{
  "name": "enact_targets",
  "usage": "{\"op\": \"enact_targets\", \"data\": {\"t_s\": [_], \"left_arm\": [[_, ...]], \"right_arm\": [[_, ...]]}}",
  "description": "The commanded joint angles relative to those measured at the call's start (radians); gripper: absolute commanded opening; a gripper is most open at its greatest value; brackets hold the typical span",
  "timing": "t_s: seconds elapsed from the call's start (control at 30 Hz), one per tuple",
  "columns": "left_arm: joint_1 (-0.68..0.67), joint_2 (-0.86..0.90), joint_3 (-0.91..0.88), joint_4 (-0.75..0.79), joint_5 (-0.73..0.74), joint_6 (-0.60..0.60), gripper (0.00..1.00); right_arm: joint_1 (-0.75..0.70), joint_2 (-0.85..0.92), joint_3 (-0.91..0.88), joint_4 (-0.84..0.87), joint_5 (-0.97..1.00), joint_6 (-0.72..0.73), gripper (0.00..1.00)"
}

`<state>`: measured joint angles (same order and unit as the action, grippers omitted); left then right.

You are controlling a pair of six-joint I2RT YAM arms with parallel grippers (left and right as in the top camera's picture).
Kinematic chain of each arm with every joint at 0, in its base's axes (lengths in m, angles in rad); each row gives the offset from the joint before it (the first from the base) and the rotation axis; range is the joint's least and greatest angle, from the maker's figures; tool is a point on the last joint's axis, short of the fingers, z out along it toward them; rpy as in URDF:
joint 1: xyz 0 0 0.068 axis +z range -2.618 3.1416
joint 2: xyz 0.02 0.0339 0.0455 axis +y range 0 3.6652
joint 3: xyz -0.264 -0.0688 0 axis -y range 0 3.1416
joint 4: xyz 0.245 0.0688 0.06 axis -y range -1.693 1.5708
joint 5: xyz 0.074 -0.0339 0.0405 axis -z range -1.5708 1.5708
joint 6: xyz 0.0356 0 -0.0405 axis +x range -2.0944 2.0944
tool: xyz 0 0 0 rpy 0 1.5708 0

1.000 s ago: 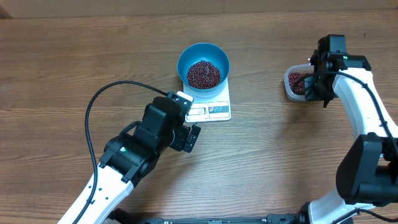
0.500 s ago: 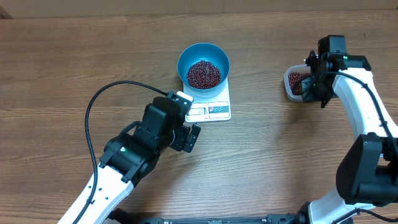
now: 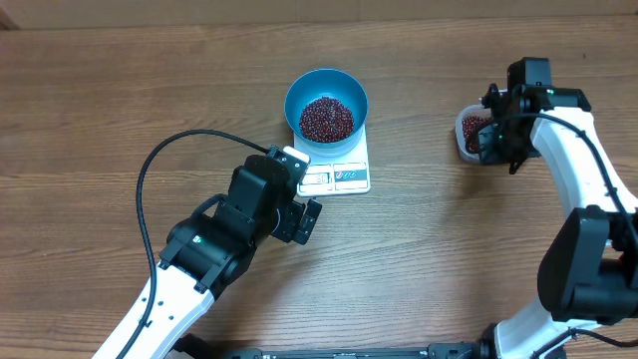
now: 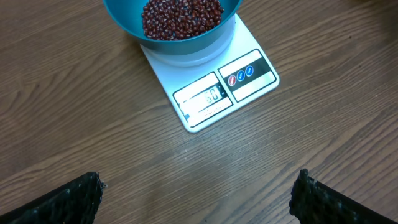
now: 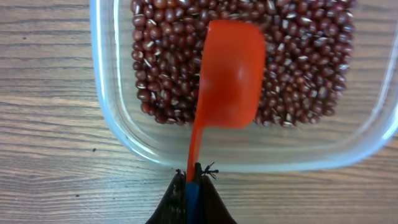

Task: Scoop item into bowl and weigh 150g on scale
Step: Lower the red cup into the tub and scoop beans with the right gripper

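Blue bowl [image 3: 291, 100] holding maroon beans [image 3: 326, 118] sits on far half of white scale [image 3: 349, 178], table centre; left gripper [image 4: 199, 199] jaws wide apart, empty, near side of scale; right gripper [image 5: 191, 186] clamped on red scoop [image 5: 230, 74] handle, scoop head over beans in clear tub [image 5: 106, 112] at right.

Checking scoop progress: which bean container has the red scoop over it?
The clear plastic tub, where the right end effector holds the red scoop over the beans; the blue bowl on the scale has none.
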<state>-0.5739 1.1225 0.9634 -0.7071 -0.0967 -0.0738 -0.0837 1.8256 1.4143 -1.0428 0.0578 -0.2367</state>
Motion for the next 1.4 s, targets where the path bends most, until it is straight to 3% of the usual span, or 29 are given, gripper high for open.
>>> {"op": "enact_targets", "data": {"t_s": [0.0,0.33,0.8,1.37], "left_arm": [[0.004,0.003,0.000,0.004,0.012,0.018,1.00],[0.004,0.003,0.000,0.004,0.012,0.018,1.00],[0.004,0.003,0.000,0.004,0.012,0.018,0.99],[0.004,0.003,0.000,0.004,0.012,0.018,0.99]], "right_arm": [[-0.002,0.040,-0.002,-0.002,-0.069,-0.017,0.04],[-0.014,0.040,-0.002,0.003,-0.145,-0.034,0.04],[-0.183,0.040,-0.002,0.039,-0.483,-0.061,0.04],[-0.225,0.040,-0.002,0.047,-0.557,-0.060,0.04]]}}
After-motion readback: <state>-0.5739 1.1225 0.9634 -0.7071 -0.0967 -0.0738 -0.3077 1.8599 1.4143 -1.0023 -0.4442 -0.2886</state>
